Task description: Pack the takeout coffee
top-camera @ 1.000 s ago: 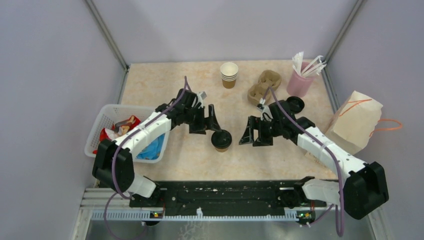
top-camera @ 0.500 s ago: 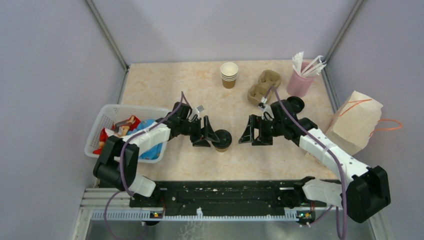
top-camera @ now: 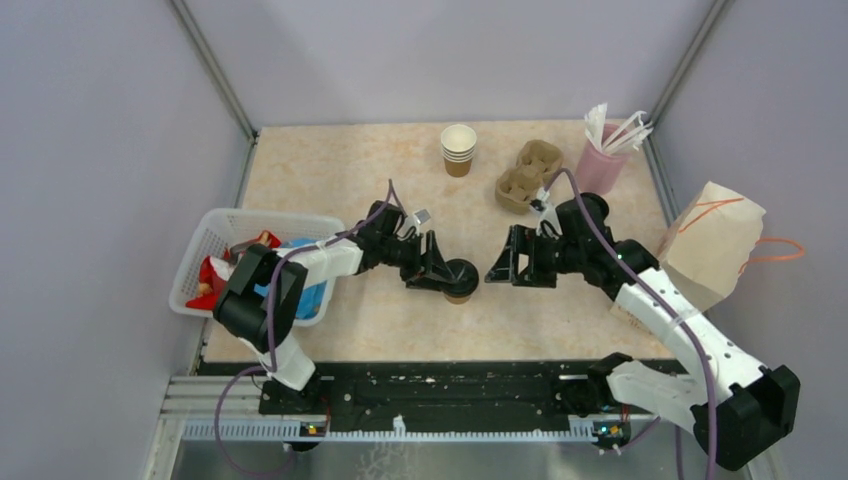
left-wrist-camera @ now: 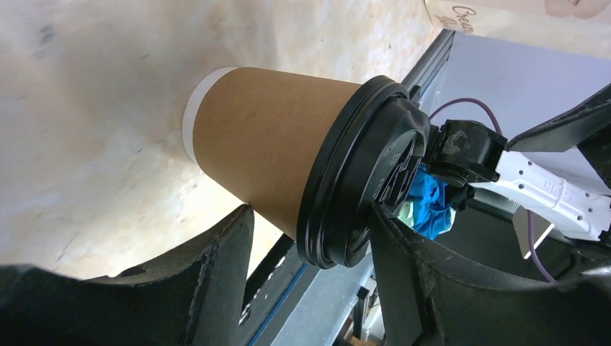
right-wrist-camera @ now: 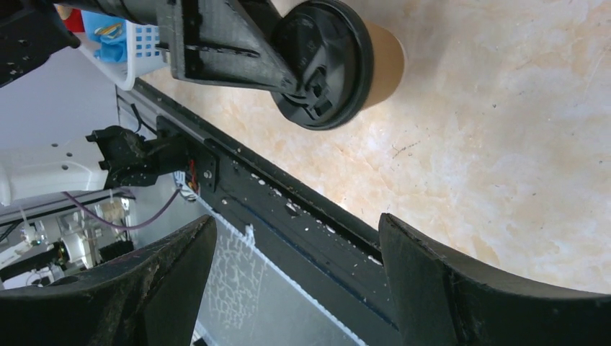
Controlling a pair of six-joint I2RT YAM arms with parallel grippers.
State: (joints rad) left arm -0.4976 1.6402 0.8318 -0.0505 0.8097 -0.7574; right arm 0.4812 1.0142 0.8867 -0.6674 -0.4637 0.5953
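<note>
Brown cup [left-wrist-camera: 263,151] upright (black lid [left-wrist-camera: 360,176] topmost).

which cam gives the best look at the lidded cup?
Left wrist. The cup fills the frame: brown wall, white base rim and black lid, all sharp. Right wrist shows mostly the lid's top and a slice of wall. Top view shows it small, crowded by the left claw.

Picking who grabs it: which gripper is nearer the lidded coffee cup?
Left. The left gripper has fingers either side of the lidded coffee cup; the right gripper sits open to its right, apart.
</note>
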